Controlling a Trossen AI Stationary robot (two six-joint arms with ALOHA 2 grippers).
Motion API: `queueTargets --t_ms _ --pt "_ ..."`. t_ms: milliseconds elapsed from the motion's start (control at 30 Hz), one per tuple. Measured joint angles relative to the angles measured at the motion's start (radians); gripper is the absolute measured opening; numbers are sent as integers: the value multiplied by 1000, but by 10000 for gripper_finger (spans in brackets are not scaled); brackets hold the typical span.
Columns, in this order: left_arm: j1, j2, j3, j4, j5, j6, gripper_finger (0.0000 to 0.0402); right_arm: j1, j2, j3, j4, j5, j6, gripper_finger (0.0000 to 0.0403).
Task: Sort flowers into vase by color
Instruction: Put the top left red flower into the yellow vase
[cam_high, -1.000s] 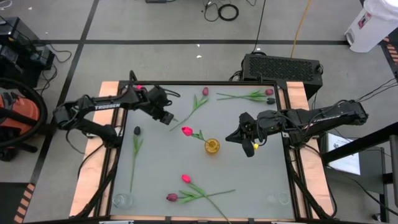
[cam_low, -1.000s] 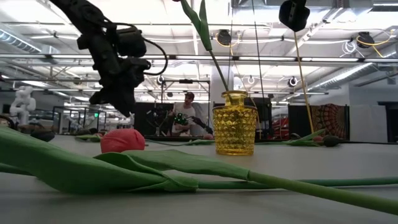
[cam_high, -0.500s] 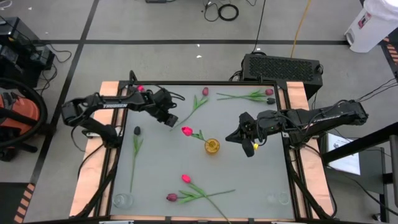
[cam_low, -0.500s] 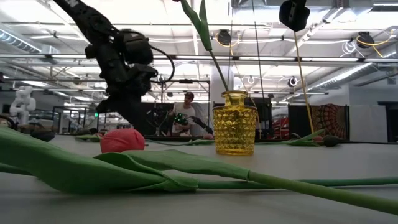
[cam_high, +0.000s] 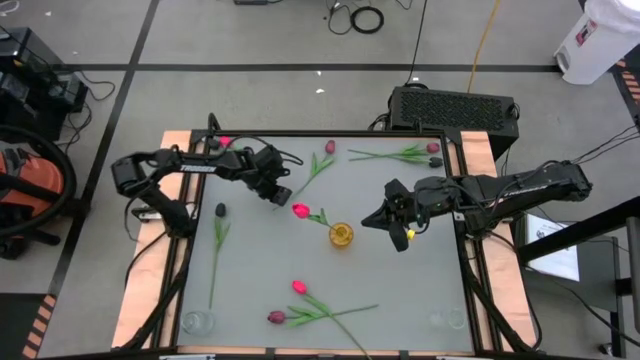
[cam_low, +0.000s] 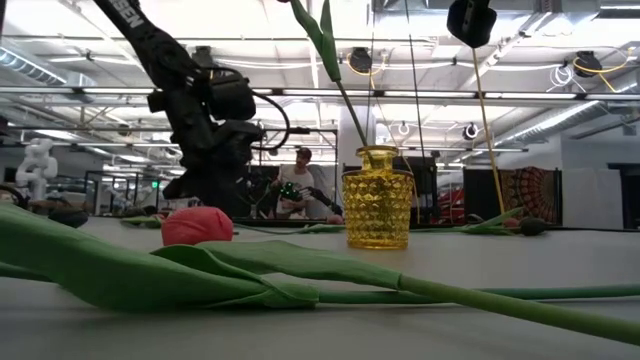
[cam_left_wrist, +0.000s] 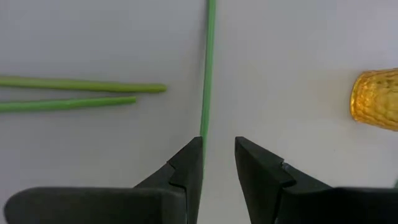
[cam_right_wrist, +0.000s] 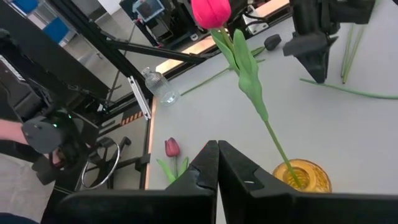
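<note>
A big open robotics lab or workshop. The grey tabletop (cam_high: 260, 265) stands on a bare concrete floor (cam_high: 260, 40) crossed by black tape lines, with loose coiled black cables (cam_high: 367, 18) at twelve o'clock. Behind it, rows of white ceiling strip lights (cam_low: 560, 30) and a person (cam_low: 298, 195) among equipment.

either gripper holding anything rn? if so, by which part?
Nothing held. Left gripper is open above the table, a green stem beside one finger, not clamped. Right gripper is shut on nothing, near the yellow vase.
</note>
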Motion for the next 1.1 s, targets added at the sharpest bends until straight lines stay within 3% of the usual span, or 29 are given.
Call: queueTargets --t_ms 633,1100 --pt "2 59 0 131 -50 -34 100 0 0 0 -1 0 0 0" --pt "14 79 41 138 -53 -34 100 1 0 0 -1 -1 15 0"
